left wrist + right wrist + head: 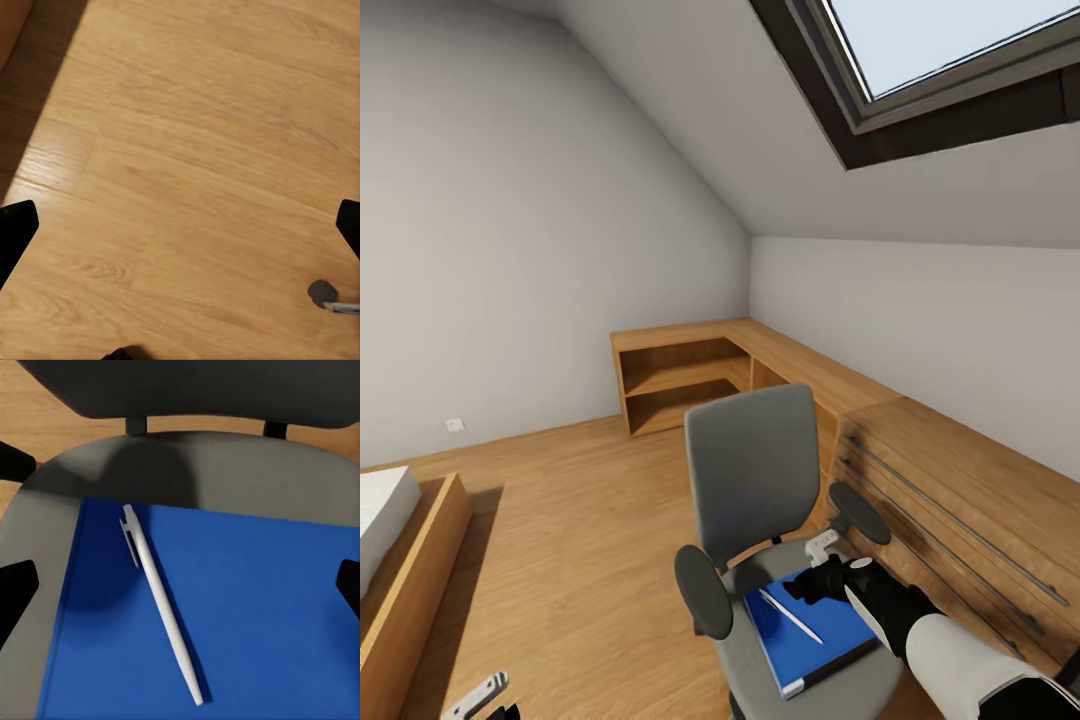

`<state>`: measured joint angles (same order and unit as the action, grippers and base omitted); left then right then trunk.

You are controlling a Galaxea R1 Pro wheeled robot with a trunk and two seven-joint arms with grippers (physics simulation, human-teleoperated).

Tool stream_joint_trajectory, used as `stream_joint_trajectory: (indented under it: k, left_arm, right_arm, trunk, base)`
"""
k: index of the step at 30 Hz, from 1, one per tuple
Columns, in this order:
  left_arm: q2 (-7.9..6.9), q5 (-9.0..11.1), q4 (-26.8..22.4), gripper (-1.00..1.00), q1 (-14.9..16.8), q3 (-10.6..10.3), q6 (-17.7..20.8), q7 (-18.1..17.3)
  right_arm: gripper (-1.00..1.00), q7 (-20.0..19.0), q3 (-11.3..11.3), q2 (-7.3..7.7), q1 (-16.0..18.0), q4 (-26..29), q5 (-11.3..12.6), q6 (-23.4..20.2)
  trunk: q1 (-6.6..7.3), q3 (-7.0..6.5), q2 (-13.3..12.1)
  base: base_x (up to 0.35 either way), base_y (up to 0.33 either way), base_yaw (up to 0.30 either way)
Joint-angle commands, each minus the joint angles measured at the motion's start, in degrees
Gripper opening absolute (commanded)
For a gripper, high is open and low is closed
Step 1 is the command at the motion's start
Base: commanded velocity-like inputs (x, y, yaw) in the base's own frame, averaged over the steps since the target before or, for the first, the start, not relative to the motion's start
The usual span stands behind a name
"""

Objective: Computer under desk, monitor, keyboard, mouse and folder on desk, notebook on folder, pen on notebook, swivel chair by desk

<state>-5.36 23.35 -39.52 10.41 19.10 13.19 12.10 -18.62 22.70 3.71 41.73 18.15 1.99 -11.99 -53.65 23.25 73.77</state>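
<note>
A: Largest item first?

B: Low light-wood cabinet (800,375), L-shaped, running along the far and right walls; open shelves at frame centre, drawer fronts with long bar handles at lower right. A skylight (950,60) fills the upper right. At the lower left edge, a wooden bed frame (415,590) with a white mattress.

A: Next?

B: The swivel chair (755,475), grey, tall back, two dark oval armrests, standing at lower centre just beside the cabinet's drawers, its back toward the far wall.

A: On the seat?

B: The folder (805,640), bright blue, lying flat, taking up most of the seat. In my right wrist view the folder (247,607) spreads across the lower frame, with the chair's grey seat and backrest above it.

A: On the folder?

B: The pen (791,615), slim and white, lying diagonally on the cover. In the wrist view the pen (161,604) runs from upper left to lower right, clip end uppermost.

A: Your grippers?

B: My right gripper (830,578) hovers over the folder's far edge, fingers spread, holding nothing. My left gripper (485,698) sits at the bottom left edge, low over the wood floor (187,150); its fingers are spread, empty.
</note>
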Motion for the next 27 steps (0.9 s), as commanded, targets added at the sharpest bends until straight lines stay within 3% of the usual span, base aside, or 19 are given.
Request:
stream_joint_trajectory:
  k: [1,10,22,24,25,26,27]
  left_arm:
    - [0.00,0.59,-0.12,1.00,0.01,-0.02,0.26,0.29]
    - [-0.07,0.56,-0.19,1.00,0.03,-0.02,0.26,0.29]
    - [0.17,0.47,-0.22,1.00,0.03,-0.20,0.28,0.17]
    - [0.27,0.58,-4.96,1.00,0.05,-1.14,1.36,0.12]
    - [0.37,0.60,-8.51,1.00,0.05,-1.18,2.80,0.15]
    - [1.74,0.80,-25.68,1.00,0.01,-0.98,19.21,0.42]
    - [2.03,0.85,-30.14,1.00,0.03,-0.79,24.69,0.50]
  right_arm:
    - [1.00,-0.11,0.20,0.03,0.02,0.14,0.19,-0.36]
    - [1.00,-0.03,0.18,-0.02,0.02,0.13,0.12,-0.37]
    - [1.00,-0.01,0.10,0.24,0.02,0.24,-0.05,-0.32]
    - [1.00,0.00,0.15,0.24,0.02,0.16,-0.15,-0.32]
    - [1.00,0.00,0.15,0.24,0.02,0.15,-0.14,-0.32]
    - [1.00,0.00,0.12,0.24,0.02,0.14,-0.14,-0.32]
    - [1.00,0.02,0.13,0.24,0.02,0.13,-0.14,-0.32]
  trunk:
    - [0.00,0.10,0.04]
    - [0.00,0.60,0.04]
    - [-2.64,2.82,4.85]
    - [-3.08,3.18,5.66]
    - [-3.29,3.36,6.06]
    - [-3.51,3.54,6.46]
    - [-3.73,3.72,6.86]
  base:
    - [0.000,0.000,0.081]
    - [0.000,0.000,0.164]
    - [0.000,0.000,0.018]
    - [0.000,0.000,0.000]
    - [0.000,0.000,0.000]
    - [0.000,0.000,0.000]
    - [0.000,0.000,0.000]
